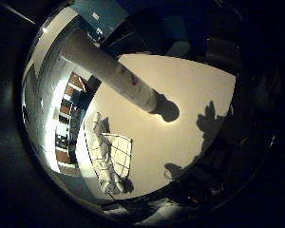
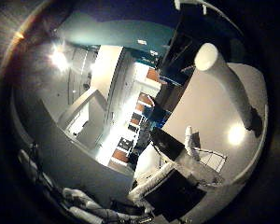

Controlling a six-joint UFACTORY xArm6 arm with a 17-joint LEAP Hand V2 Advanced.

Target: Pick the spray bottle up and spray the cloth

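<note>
Standing bottle point(image 1: 115, 73), crumpled cloth point(image 1: 110, 159), tabletop point(image 1: 190, 95)

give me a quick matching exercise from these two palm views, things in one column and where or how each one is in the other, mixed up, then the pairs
Things:
1. spray bottle
2. cloth
3. table
4. hand

Place or state:
a. crumpled, white with a dark grid pattern, lying on the table
b. pale flat surface that carries the other things
c. white and black parts reaching in at the edge of the thumb side view
d. tall, white, standing upright on the table, apart from the cloth

Pairs: 1-d, 2-a, 3-b, 4-c
</note>
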